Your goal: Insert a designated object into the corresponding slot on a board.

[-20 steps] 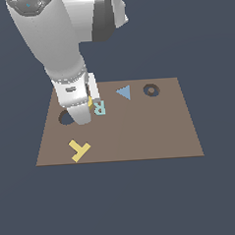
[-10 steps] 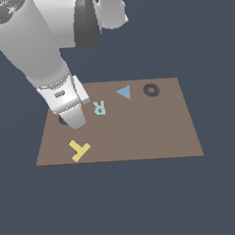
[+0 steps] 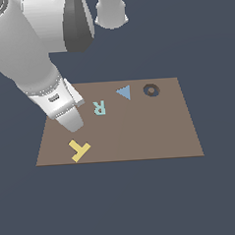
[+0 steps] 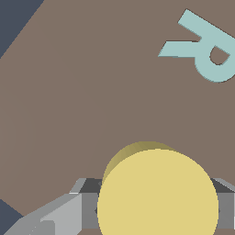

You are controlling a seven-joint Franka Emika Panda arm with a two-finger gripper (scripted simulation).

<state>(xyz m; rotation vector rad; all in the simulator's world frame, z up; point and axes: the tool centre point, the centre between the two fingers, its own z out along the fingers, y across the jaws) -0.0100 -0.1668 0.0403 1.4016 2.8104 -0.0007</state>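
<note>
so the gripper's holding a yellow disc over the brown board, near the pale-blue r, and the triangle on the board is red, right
Not quite: the triangle is blue, not red, as the exterior view shows. The rest holds: in the wrist view the gripper has the yellow disc over the brown board, near the pale-blue R.

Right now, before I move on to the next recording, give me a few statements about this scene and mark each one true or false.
1. The yellow disc sits between the gripper fingers. True.
2. The yellow T is held by the gripper. False: it lies on the board, apart from the gripper.
3. The pale-blue R lies between the gripper and the blue triangle in the exterior view. True.
4. The board is green. False: it is brown.
</note>
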